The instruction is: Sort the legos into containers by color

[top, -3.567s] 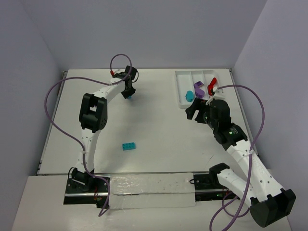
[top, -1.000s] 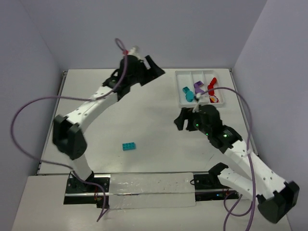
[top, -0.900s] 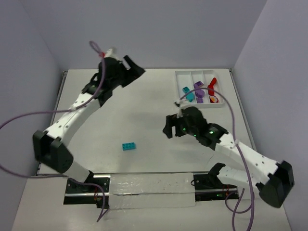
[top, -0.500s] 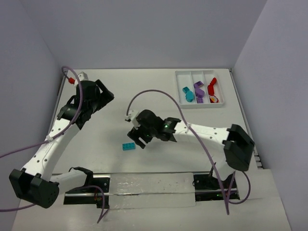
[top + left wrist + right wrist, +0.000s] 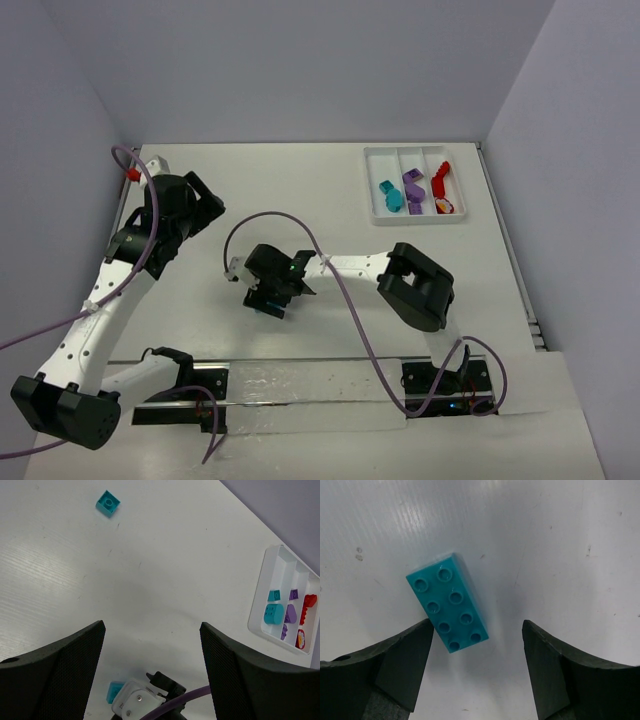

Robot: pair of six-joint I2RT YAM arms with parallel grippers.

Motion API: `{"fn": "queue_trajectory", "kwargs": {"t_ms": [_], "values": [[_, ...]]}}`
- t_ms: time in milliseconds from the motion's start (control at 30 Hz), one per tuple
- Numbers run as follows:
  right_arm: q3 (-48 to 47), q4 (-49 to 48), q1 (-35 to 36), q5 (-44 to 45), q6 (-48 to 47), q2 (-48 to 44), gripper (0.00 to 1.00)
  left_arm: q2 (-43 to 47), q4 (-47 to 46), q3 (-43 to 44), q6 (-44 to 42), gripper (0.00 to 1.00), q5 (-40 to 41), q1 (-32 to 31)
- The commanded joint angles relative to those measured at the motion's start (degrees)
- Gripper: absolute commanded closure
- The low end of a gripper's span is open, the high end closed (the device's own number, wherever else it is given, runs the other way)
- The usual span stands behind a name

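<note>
A teal eight-stud lego lies flat on the table between the fingers of my open right gripper, nearer the left finger and touching neither. From above, the right gripper covers that brick. My left gripper hangs open and empty over the table's left side. A small teal lego sits far ahead of it. The white tray holds teal pieces in its left container, purple in the middle and red in the right.
My right arm stretches across the middle of the table, its purple cable looping over it. The left wrist view shows the tray at the right edge and the right wrist below.
The right arm has swung from beside the tray leftward and come down over the teal brick, its jaws narrowing a little. The left arm has pulled back from the far middle to the left.
</note>
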State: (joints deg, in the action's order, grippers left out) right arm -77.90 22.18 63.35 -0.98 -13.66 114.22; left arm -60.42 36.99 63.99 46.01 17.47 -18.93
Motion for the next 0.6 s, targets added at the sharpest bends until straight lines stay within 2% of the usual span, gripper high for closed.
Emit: {"fn": "queue_trajectory", "kwargs": {"t_ms": [0, 67, 133, 333, 433, 567], "values": [[-2.59, -0.74, 0.21, -0.1, -1.9, 1.13, 0.23, 0.47, 0.0, 1.86, -1.28, 0.16, 0.21, 0.58], [-2.43, -0.83, 0.37, -0.43, -1.81, 1.96, 0.27, 0.4, -0.16, 1.76, -1.28, 0.16, 0.37, 0.74], [-2.01, -0.98, 0.38, -0.66, -1.56, 2.21, 0.37, 0.48, -0.17, 1.68, -1.28, 0.16, 0.62, 0.9], [-0.77, -2.3, 0.63, -0.74, 0.26, 0.81, 0.73, -0.15, 0.47, 2.3, -1.11, 0.16, 1.43, 1.56], [1.12, -4.33, 0.45, 0.54, 2.0, -1.81, 0.78, -0.52, 0.67, 2.93, -1.49, 0.16, 1.63, 2.13], [4.58, -6.85, -2.63, 3.37, 7.84, -8.0, 0.77, -0.74, 1.2, 3.48, -1.45, 0.16, 1.55, 2.9]]}}
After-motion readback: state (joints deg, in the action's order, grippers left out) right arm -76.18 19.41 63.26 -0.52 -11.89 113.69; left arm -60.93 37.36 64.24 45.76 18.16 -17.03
